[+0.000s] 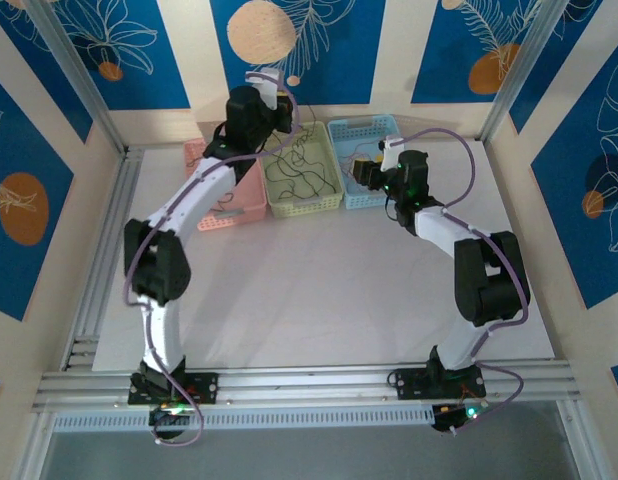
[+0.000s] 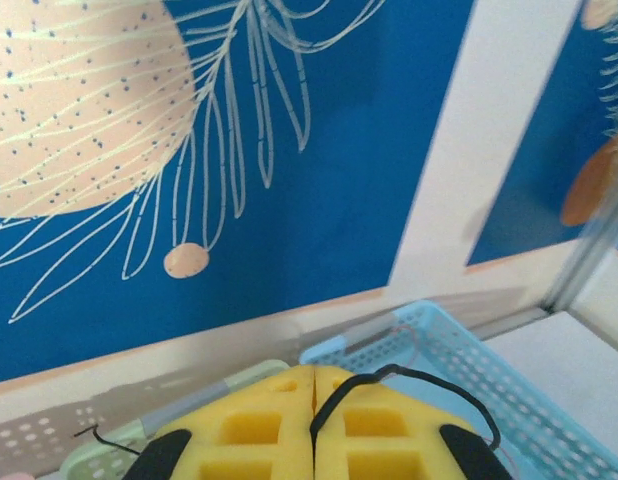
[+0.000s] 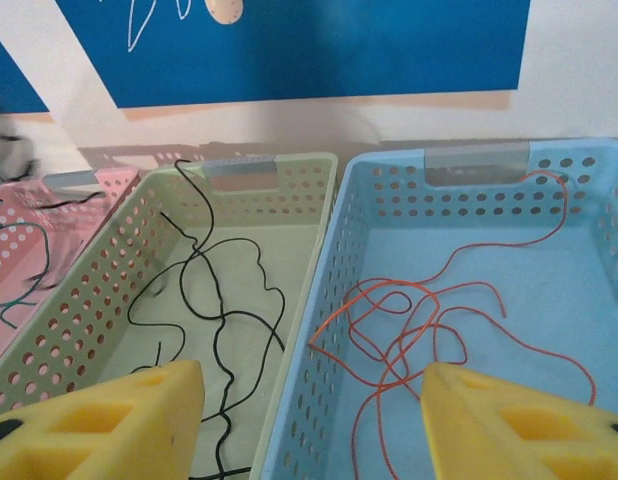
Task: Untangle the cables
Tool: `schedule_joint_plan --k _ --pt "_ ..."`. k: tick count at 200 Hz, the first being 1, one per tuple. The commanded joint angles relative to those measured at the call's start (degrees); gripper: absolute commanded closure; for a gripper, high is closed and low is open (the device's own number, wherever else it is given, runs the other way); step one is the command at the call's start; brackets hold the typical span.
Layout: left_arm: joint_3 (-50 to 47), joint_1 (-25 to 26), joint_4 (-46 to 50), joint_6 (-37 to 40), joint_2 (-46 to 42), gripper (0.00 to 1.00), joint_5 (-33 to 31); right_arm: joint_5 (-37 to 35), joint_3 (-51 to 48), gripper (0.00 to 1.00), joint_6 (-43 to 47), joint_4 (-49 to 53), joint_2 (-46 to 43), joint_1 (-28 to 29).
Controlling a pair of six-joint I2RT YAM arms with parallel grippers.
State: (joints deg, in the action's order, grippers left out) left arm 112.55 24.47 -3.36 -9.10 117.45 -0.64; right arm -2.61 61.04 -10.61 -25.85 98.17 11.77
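Pink basket [image 3: 117,180] far L, dark green cable [image 3: 39,275] inside. L gripper [image 2: 314,375] raised by the back wall, pads pressed together, pinching a black cable [image 2: 429,380]. Green basket [image 3: 269,165]: loose black cables [image 3: 211,290]. Blue basket [image 3: 479,160]: red cables [image 3: 409,320], loosely tangled. R gripper [image 3: 311,375] spread wide, holding nothing, over the green/blue rims.

walls [image 1: 379,60] are blue panels with white leaf doodles and big peach circles [image 1: 261,32], split up by cream stripes [image 1: 184,50]. silver metal posts [image 1: 74,75] lean up the corners. white table [image 1: 319,290], metal rail [image 1: 309,382] along the near edge. light's even, shadows soft.
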Motion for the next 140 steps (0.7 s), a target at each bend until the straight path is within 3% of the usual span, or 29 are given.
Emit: schedule_joint_plan --k 1,3,10,27,39,46,67,100,140 --pt "5.6 -1.4 6.3 -0.6 6.5 0.66 -0.9 1.2 1.3 0.40 -1.8 1.2 1.1 0.3" --pt "5.5 -1.4 6.3 -0.6 6.8 0.58 -0.7 1.3 1.3 0.40 -1.7 1.2 1.1 0.3" --pt "4.1 -1.5 6.1 -0.1 7.4 0.45 -0.3 1.5 1.2 0.40 -1.7 1.0 1.1 0.2" --pt "-3.4 -1.4 2.7 0.5 5.2 0.25 -0.4 1.9 0.7 0.39 -1.7 -0.2 0.6 0.3" --pt "-10.3 -1.4 -0.5 0.5 1.0 0.16 -1.3 2.3 0.2 0.38 -2.2 -1.1 0.3 0.3" --pt "-14.9 -1.4 -2.5 0.6 -2.1 0.00 -1.9 2.5 0.1 0.38 -2.3 -1.5 0.2 0.3" --pt "-29.0 -1.5 -6.6 1.9 -14.5 0.00 -4.7 2.2 -0.7 0.37 -1.8 -2.4 -0.8 0.5" --pt "-53.2 -1.6 -10.8 2.5 -36.3 0.00 -14.4 -0.1 -1.9 0.36 -1.0 -2.4 -2.8 0.3" --pt "-78.7 -2.6 -18.5 6.3 -54.6 0.00 -22.4 -3.9 -6.7 0.37 0.8 6.0 -12.1 0.2"
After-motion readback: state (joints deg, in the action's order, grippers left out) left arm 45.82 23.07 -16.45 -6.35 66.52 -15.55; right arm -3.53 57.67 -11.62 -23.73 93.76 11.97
